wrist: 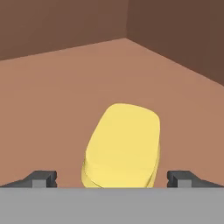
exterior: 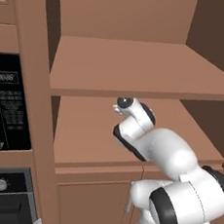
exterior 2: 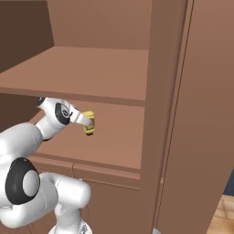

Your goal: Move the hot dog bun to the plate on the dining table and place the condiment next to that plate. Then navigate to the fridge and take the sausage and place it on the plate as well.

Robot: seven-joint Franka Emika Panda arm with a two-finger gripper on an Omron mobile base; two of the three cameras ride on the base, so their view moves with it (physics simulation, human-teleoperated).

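Observation:
The condiment (wrist: 121, 146) is a yellow bottle seen from its top end. It stands on the lower wooden shelf (wrist: 52, 100) of an open cabinet. My gripper (wrist: 113, 178) is open around it, one dark fingertip (wrist: 43, 178) to each side with a gap to the bottle. From the right base view, the condiment (exterior 2: 89, 123) sits just past the end of my outstretched hand, under the upper shelf. The hot dog bun, plate, dining table, fridge and sausage are out of view.
An upper shelf (exterior: 138, 68) hangs low over my wrist. The cabinet's side wall (exterior 2: 169, 91) closes the right; the back corner (wrist: 127, 26) lies behind the bottle. A black microwave (exterior: 7, 103) and an oven (exterior: 3, 190) are built in on the left.

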